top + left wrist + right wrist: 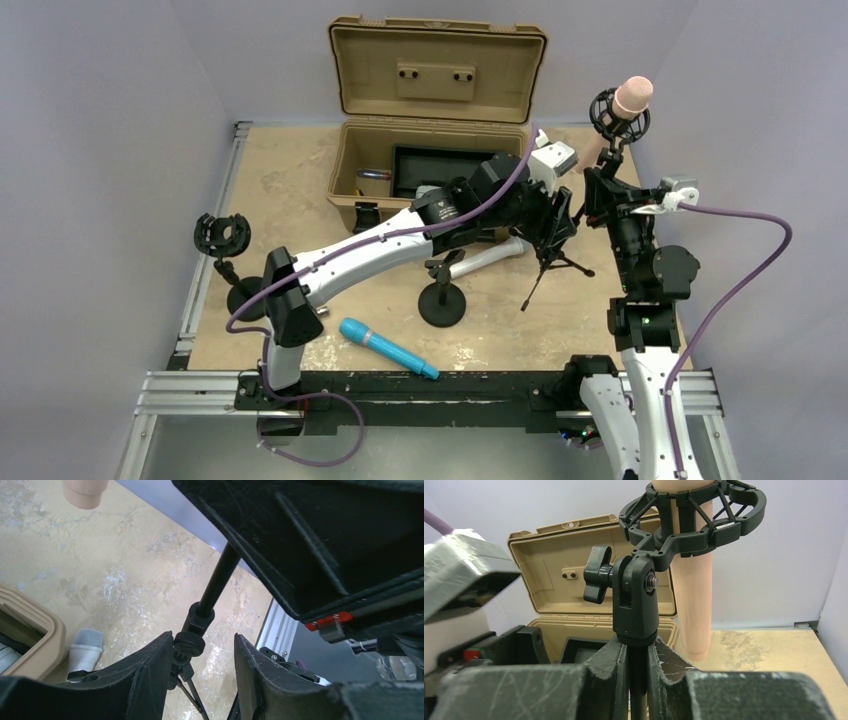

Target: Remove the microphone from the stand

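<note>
The microphone [633, 97], a pale pink cylinder with a rounded head, sat head-up through the black ring of a shock mount [751, 507], its plain lower end hanging free below the ring. The mount was fixed to a slim black stand [636, 600] by a swivel joint with a wing knob. The stand stood on tripod legs [556, 262] towards the far right of the desk [300, 200].

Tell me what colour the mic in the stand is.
Pale peach-pink microphone, clearest from the right wrist.
</note>
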Controlling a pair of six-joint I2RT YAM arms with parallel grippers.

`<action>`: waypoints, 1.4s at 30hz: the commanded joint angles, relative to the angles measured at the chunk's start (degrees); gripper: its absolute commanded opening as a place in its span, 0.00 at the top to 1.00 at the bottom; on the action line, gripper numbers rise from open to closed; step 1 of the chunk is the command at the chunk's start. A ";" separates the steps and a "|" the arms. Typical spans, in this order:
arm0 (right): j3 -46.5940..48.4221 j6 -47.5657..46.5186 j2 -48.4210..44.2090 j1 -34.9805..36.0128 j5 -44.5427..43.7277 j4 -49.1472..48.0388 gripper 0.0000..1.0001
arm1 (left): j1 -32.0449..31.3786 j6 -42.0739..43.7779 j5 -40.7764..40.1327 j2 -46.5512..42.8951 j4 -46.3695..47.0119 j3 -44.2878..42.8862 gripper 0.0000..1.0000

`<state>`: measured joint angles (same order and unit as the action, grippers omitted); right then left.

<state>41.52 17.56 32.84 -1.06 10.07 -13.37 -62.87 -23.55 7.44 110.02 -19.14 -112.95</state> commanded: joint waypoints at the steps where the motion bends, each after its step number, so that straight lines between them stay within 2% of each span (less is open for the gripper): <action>1: 2.76 0.48 -1.49 0.18 0.50 -6.53 1.00 | 0.21 -2.10 2.08 1.45 0.45 -2.45 0.55; 4: 2.77 0.31 -1.53 0.17 0.40 -6.56 1.00 | 0.19 -2.11 2.39 1.63 0.42 -2.39 0.57; 9: 2.61 0.40 -1.55 0.18 0.60 -6.65 1.00 | 0.21 -2.32 2.15 1.75 0.37 -2.42 0.68; 14: 0.43 -0.19 -2.57 0.18 0.24 -8.43 1.00 | 1.19 -7.39 4.02 1.98 -0.20 -2.83 1.00; 23: -10.88 -0.35 -8.23 0.18 4.31 -23.63 1.00 | 6.43 -36.64 18.87 -0.36 10.65 4.16 1.00; 28: -13.14 -0.69 -9.07 0.18 4.44 -25.20 1.00 | 7.74 -51.54 22.37 -1.55 14.36 7.25 1.00; 32: -13.35 -0.77 -9.44 0.18 4.92 -25.27 1.00 | 8.14 -71.02 24.68 -1.62 28.78 15.39 1.00; 34: -13.13 -0.77 -9.45 0.18 4.96 -25.11 1.00 | 7.90 -79.61 25.82 -0.87 33.10 17.19 1.00; 36: -12.97 -0.84 -9.35 0.18 5.02 -24.92 1.00 | 7.56 -85.39 25.24 -0.70 39.20 19.73 1.00; 38: -12.80 -0.86 -9.30 0.18 4.92 -24.72 1.00 | 7.62 -85.70 24.49 -0.89 41.29 20.03 1.00; 39: -12.74 -0.86 -9.25 0.16 4.69 -24.51 1.00 | 7.78 -82.31 24.54 -1.27 39.67 19.12 1.00; 40: -12.65 -0.88 -9.22 0.18 4.46 -24.25 1.00 | 7.84 -78.70 24.42 -1.89 36.72 18.29 0.95; 42: -12.49 -0.87 -9.38 0.18 4.14 -23.92 1.00 | 7.85 -71.32 22.43 -3.52 30.40 17.28 0.76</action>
<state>27.57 15.79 24.60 -1.08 14.46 -32.34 -55.83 -99.29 32.77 111.85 8.93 -92.38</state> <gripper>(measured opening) 0.106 0.228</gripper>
